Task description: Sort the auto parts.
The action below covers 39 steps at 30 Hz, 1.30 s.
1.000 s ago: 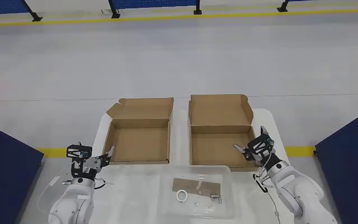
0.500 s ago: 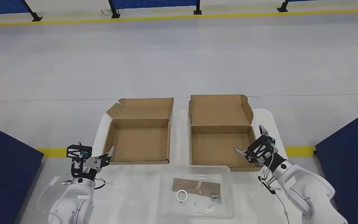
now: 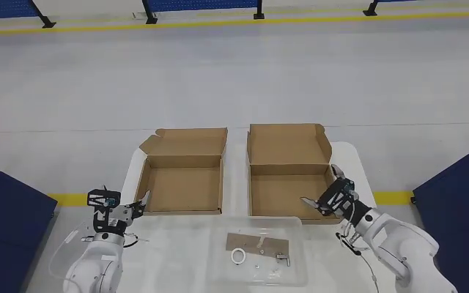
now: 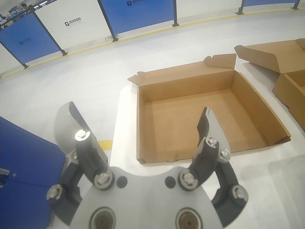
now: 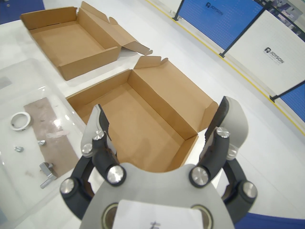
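Where left box [image 3: 183, 189] gapes, right box [image 3: 287, 194] beside, tray [image 3: 183, 253] near

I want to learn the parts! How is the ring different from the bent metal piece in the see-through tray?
The ring is round with a hole through it; the bent metal piece is angular, like an L. The ring looks pale and whitish; the bent metal piece is darker grey. Both lie loose in the clear tray.

Pale floor [image 3: 234, 73], yellow line [image 3: 220, 23], blue-and-white partitions [image 4: 133, 3]
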Tool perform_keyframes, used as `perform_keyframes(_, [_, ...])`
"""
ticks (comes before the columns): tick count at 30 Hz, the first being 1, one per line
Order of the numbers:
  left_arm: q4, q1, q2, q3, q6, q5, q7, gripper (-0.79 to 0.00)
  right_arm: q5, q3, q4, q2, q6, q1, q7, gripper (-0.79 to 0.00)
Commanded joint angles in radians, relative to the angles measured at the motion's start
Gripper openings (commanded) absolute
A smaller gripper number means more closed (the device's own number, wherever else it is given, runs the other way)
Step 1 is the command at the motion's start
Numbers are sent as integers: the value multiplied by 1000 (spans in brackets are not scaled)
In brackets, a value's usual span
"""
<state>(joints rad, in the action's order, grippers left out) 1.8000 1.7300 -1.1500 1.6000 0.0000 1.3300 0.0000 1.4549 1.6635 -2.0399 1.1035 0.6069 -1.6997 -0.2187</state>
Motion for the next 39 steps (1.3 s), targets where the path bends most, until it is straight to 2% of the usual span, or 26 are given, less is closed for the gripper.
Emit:
perform_keyframes(1, [0,0,0,0,0,0,0,0,-11,-7,-14,-4,53,23,-50,0])
perform_keyframes(7, [0,0,0,0,0,0,0,0,-65,-60,-48,-18,244,93,-314,0])
perform_keyframes(17, [0,0,0,0,0,0,0,0,-50,-71,-65,-19,261,94,-317,0])
perform_keyframes(22, [0,0,0,0,0,0,0,0,-47,-120,-119,-27,324,122,-438,0])
perform_keyframes(25, [0,0,0,0,0,0,0,0,-101,-162,-120,-32,374,153,-582,0])
perform_keyframes(29, [0,0,0,0,0,0,0,0,-131,-266,-86,-53,324,205,-671,0])
perform_keyframes(39, [0,0,0,0,0,0,0,0,-114,-287,-96,-57,323,214,-671,0])
